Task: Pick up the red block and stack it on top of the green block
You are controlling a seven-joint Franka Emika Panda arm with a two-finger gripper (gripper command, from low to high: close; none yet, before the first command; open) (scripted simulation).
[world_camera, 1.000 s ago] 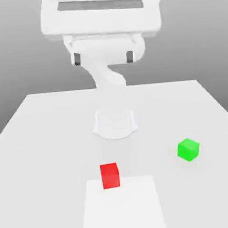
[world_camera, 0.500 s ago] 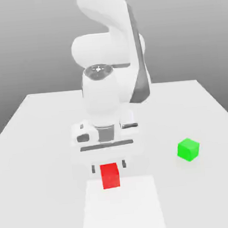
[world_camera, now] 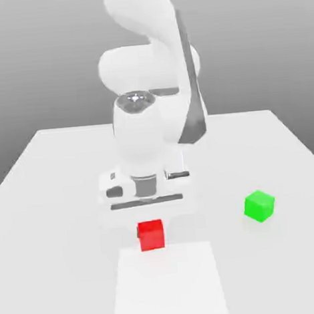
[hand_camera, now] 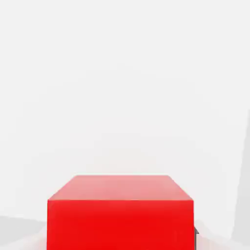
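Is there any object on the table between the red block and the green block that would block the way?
Nothing visible does. The bare table lies between the red block and the green block, which stands apart toward the exterior view's right.

The red block (world_camera: 151,234) is a small cube of plain, bright red, sitting square and upright between the jaws, which are closed against two of its opposite side faces. In the hand view the red block (hand_camera: 120,215) presents its flat top face and one lighter side face (edges level, no tilt). Whether it rests on the bench or hangs just clear of it cannot be told. The green block (world_camera: 259,206) is a cube of like size, bright green, turned corner-on, resting on the bench well apart from the jaws, toward the exterior view's right.
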